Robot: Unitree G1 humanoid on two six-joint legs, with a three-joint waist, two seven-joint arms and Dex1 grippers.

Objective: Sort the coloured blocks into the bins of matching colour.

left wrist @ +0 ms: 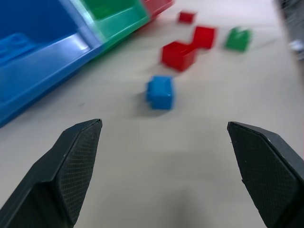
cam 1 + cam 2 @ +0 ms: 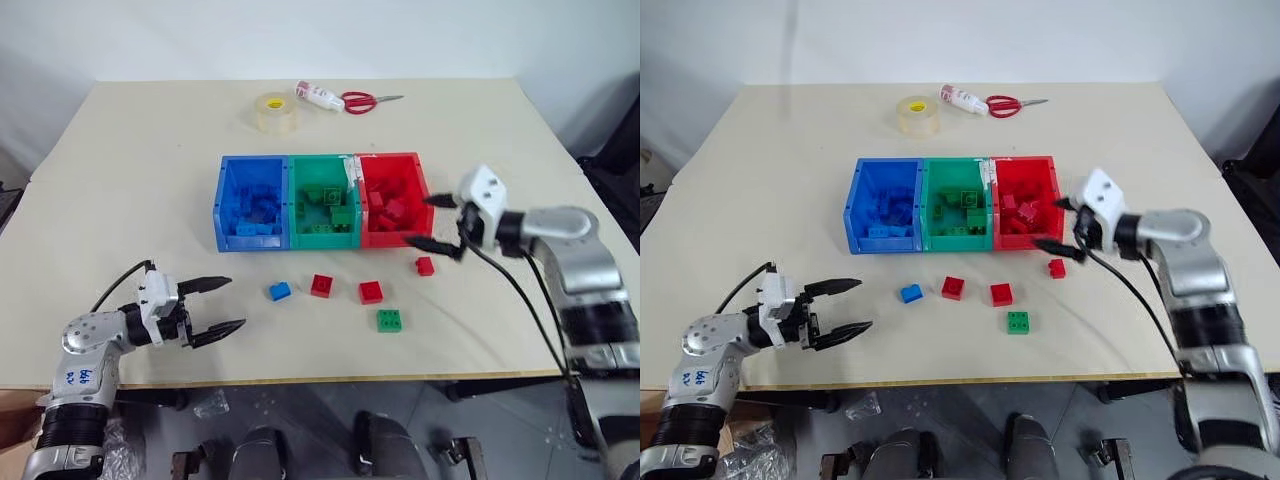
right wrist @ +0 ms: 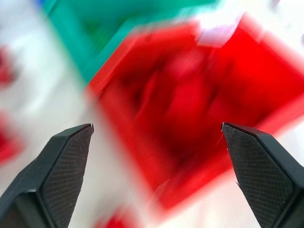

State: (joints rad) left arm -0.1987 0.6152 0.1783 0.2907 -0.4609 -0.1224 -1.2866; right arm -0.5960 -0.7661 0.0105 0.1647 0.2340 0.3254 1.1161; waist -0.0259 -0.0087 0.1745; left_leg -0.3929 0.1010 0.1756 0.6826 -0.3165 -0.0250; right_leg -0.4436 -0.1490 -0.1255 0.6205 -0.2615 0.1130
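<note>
Three joined bins stand mid-table: blue (image 2: pixel 250 243), green (image 2: pixel 322 241) and red (image 2: pixel 388 159), each with blocks of its own colour inside. On the table in front of them lie a blue block (image 2: pixel 279 291), three red blocks (image 2: pixel 321 285) (image 2: pixel 371 292) (image 2: pixel 425 265) and a green block (image 2: pixel 389 320). My right gripper (image 2: pixel 420 220) hangs open and empty at the red bin's front right corner, above the nearest red block. My left gripper (image 2: pixel 235 303) is open and empty near the front left, pointing at the blue block (image 1: pixel 160 92) a short way ahead.
At the table's far side sit a clear tape roll (image 2: pixel 275 112), a white tube (image 2: pixel 318 96) and red-handled scissors (image 2: pixel 365 100). The table's front edge (image 2: pixel 300 380) runs just on the near side of my left gripper.
</note>
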